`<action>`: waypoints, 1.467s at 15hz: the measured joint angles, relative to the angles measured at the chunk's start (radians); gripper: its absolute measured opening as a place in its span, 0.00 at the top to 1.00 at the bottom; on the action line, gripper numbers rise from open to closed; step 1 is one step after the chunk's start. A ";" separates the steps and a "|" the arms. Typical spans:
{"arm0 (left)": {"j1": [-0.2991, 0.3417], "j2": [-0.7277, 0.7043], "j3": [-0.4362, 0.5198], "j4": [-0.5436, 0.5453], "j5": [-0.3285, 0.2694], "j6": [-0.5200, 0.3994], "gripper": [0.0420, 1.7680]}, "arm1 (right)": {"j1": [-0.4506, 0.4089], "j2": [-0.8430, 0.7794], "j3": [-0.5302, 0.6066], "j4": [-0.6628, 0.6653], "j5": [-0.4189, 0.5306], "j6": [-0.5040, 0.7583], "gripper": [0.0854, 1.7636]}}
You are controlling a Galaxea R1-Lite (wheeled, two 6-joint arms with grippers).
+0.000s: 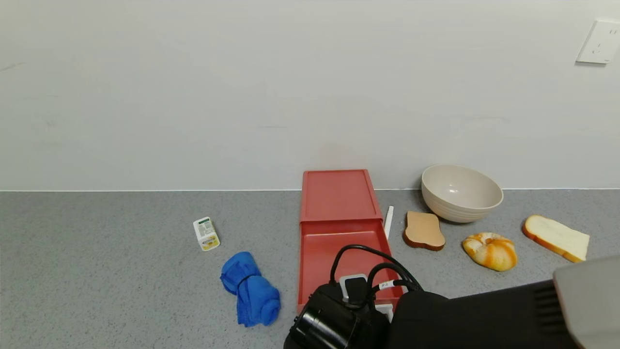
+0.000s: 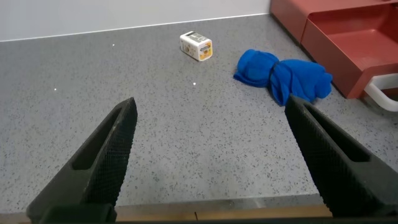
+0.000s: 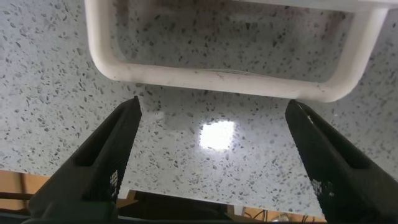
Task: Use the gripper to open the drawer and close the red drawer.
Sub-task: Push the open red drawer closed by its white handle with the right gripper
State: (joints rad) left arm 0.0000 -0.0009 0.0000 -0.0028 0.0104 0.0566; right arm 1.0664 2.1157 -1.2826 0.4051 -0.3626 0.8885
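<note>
Bright even light, soft shadows, glare patch on countertop (image 3: 217, 135) below handle, near fingers (image 3: 102, 168) blurred

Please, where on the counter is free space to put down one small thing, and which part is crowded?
Bare counter lies left of the small carton and blue cloth. Right of the open red drawer it is crowded: bowl, brown slice, bun, white bread. The right gripper sits at the drawer's handle.

A plain white wall (image 1: 242, 87) fills the upper half of the head view. A white socket (image 1: 599, 42) sits upper right. Below, the grey speckled surface (image 1: 97, 271) spreads, evenly lit.
</note>
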 joint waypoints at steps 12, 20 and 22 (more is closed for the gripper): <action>0.000 0.000 0.000 0.000 0.000 0.001 0.03 | -0.055 0.022 -0.059 -0.036 -0.035 -0.076 0.03; 0.000 0.000 0.000 0.000 0.000 0.000 0.03 | -0.085 0.045 -0.099 -0.099 -0.034 -0.116 0.03; 0.000 0.000 0.000 0.001 0.000 0.000 0.03 | -0.091 0.049 -0.101 -0.113 -0.034 -0.130 0.03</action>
State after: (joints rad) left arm -0.0004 -0.0009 0.0000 -0.0019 0.0100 0.0566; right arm 0.9751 2.1643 -1.3840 0.2919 -0.3968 0.7589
